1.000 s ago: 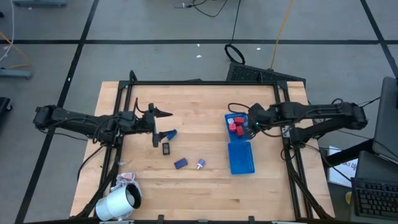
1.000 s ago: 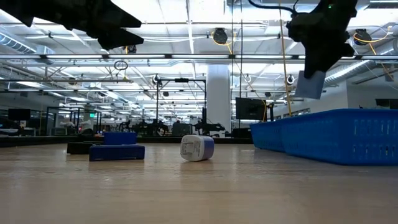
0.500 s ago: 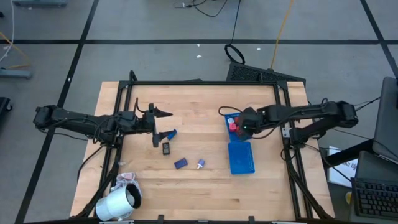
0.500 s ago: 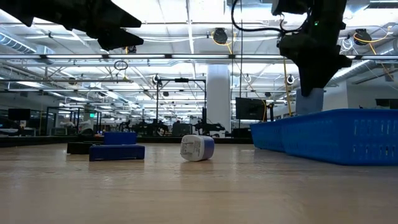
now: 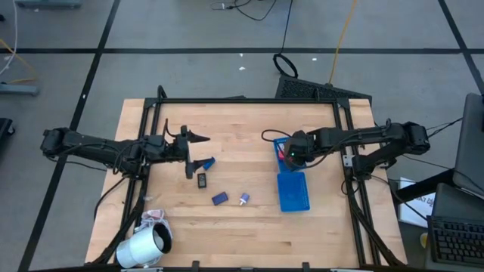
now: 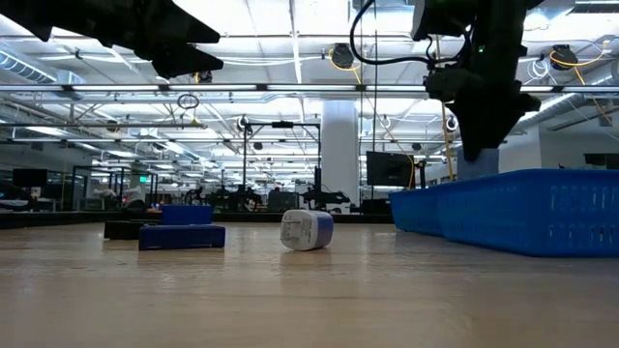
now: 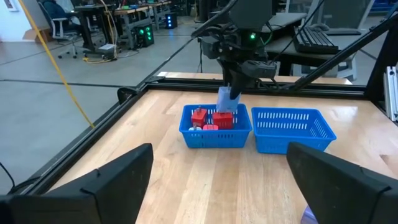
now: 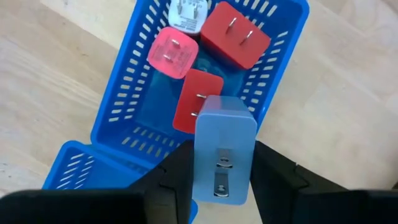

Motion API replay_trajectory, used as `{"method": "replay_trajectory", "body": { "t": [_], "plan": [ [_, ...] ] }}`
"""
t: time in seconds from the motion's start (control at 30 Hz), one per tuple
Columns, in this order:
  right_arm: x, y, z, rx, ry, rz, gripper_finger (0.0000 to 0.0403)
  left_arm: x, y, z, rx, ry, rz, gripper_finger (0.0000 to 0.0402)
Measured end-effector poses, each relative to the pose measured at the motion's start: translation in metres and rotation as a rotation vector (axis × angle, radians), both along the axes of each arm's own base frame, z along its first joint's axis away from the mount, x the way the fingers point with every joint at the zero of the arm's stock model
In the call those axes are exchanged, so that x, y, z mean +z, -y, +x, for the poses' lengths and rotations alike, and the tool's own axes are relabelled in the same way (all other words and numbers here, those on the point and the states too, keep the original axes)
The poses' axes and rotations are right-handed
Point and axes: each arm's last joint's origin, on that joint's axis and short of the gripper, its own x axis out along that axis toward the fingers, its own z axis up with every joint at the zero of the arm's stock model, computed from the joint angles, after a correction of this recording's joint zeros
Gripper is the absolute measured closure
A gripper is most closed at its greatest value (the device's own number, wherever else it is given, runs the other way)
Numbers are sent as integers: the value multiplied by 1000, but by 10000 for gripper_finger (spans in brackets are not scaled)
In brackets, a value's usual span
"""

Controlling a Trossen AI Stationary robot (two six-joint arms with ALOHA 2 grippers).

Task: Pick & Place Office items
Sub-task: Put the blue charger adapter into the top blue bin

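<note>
Light blue plug block (image 8: 225, 149) hung upright in your right gripper (image 8: 221, 168), fingers clamped on its sides, directly above the blue basket (image 8: 124, 99), with red blocks (image 8: 235, 42) lying below it.

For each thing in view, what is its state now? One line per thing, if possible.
Right gripper: shut on light blue charger, over blue tray.
Left gripper: open, holding nothing.
Red chargers: lying in the tray, prongs up.
White charger: lying on the table.
Dark blue charger: lying on the table.
</note>
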Motion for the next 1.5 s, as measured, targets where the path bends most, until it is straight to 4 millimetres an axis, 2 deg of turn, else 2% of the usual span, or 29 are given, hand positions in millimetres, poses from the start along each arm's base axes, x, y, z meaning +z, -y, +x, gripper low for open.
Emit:
{"method": "replay_trajectory", "body": {
  "t": [0.47, 0.67, 1.03, 1.5],
  "plan": [
    [10, 0, -9, 0, 41, -7, 287, 0, 0, 0, 0, 1, 0, 43],
    [11, 0, -9, -33, 46, -29, 287, 0, 0, 0, 0, 1, 1, 36],
    [-3, 0, -13, -68, 22, -20, 287, 0, 0, 0, 0, 0, 1, 24],
    [-5, 0, -8, -64, 53, -22, 287, 0, 0, 0, 0, 1, 1, 35]
  ]
}}
